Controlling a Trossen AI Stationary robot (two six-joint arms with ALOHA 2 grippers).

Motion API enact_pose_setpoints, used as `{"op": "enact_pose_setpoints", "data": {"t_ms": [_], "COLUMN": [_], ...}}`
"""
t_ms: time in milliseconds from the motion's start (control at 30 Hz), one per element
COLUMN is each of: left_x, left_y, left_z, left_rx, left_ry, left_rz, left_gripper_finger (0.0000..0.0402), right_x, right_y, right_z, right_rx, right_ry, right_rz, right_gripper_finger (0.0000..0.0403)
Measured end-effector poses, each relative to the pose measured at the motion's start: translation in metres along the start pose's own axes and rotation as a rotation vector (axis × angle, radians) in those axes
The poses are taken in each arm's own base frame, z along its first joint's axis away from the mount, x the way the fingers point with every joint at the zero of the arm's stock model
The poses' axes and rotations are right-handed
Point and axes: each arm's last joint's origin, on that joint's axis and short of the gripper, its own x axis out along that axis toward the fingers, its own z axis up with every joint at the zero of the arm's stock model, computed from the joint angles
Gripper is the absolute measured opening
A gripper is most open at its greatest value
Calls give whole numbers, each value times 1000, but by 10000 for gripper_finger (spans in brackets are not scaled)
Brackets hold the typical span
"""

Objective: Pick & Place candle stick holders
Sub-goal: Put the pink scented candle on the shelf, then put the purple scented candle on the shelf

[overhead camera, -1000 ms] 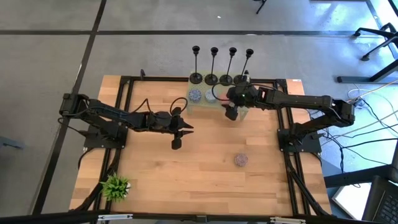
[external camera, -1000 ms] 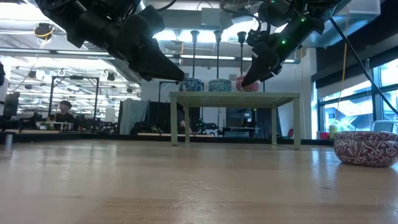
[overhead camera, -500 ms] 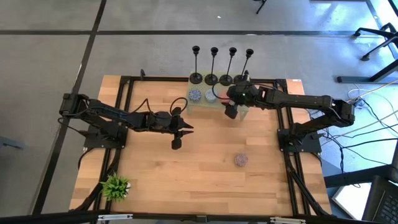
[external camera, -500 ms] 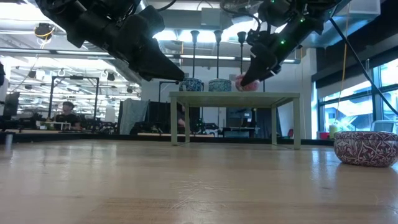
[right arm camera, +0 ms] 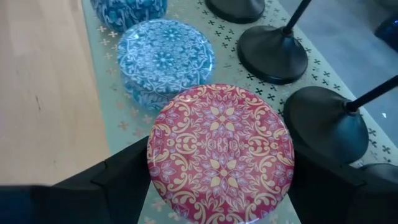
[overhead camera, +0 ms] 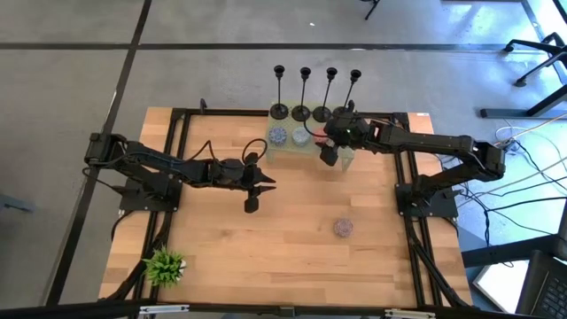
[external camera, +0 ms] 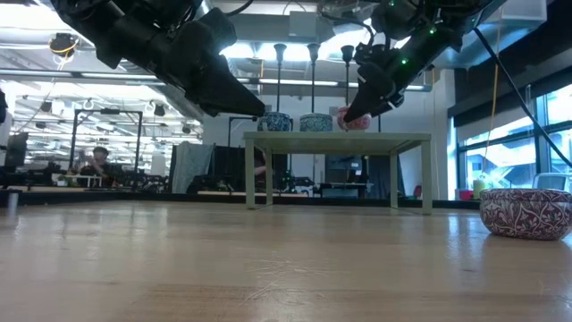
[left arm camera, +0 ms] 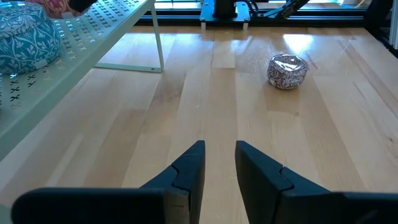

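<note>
A wooden table carries a pale green perforated shelf at its far edge, where four candle stick holders stand in a row behind three patterned tins: two blue and one red tin. The right gripper straddles the red tin with fingers spread wide. The left gripper hovers mid-table, fingers narrowly parted, holding nothing. A fourth tin sits alone.

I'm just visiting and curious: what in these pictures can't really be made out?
- Candle stick holders: right wrist view's edge cuts off stems and cups.
- Red tin: whether the right pincer already touches it; the tin hides the fingertips.
- Fourth holder's base: high view, right arm covers it.
- Small shelf: left wrist view's edge cuts it off.
</note>
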Motion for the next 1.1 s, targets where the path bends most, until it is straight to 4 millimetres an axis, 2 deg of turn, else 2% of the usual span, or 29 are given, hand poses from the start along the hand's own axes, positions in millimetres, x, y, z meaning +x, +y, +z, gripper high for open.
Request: {"op": "enact_pose_setpoints", "data": {"t_ms": [267, 633, 867, 1100], "left_x": [0, 0, 0, 0], "left_y": [0, 0, 0, 0], "left_z": [0, 0, 0, 0], "left_rx": [0, 0, 0, 0], "left_ry": [0, 0, 0, 0], "left_rz": [0, 0, 0, 0], "left_gripper_finger": [84, 84, 84, 84], "right_x": [0, -1, -17, -56], "right_y": [1, 0, -1, 13], "right_z": [0, 1, 6, 12], "right_rx": [14, -7, -8, -50], "right_ry": [1, -14, -65, -165], "right_rz": [38, 17, 21, 151], "right_gripper_finger": [349, 352, 353, 353]}}
